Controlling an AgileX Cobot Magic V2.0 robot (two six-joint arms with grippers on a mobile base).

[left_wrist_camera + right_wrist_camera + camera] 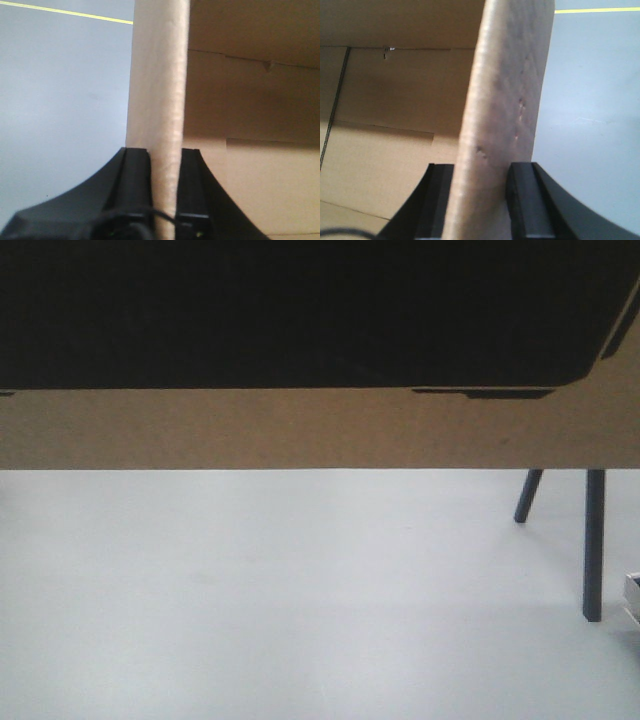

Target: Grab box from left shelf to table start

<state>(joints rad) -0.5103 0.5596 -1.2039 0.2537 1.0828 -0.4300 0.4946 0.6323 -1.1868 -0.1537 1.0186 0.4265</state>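
Close in front of the front-facing camera, the large brown corrugated cardboard box (300, 430) fills the upper half of the view, its black printed panel (300, 310) above a strip of bare board. It appears to hang clear of the pale smooth surface (250, 620) below, where two thin dark legs (593, 540) stand at the right; whether that surface is floor or the white table I cannot tell, and the left shelf is in none of the views. The black left gripper (164, 162) has its jaws closed narrow on an upright cardboard wall of the box, one finger on each face, with the box's inside on one side and the grey floor (60, 100) with a yellow line (75, 12) on the other. The black right gripper (484, 175) pinches the opposite wall the same way, and that board shows small dents. I judge the step in hand to be the carry towards the table, the box borne only by these two pinches. To do it well, both arms should travel together at one height and one spacing, since pulling apart or pressing inward would bend or tear the thin walls. The move should be slow and without swing, and the box lowered flat until its bottom rests fully on the table, well inside its edges, before either grip is loosened
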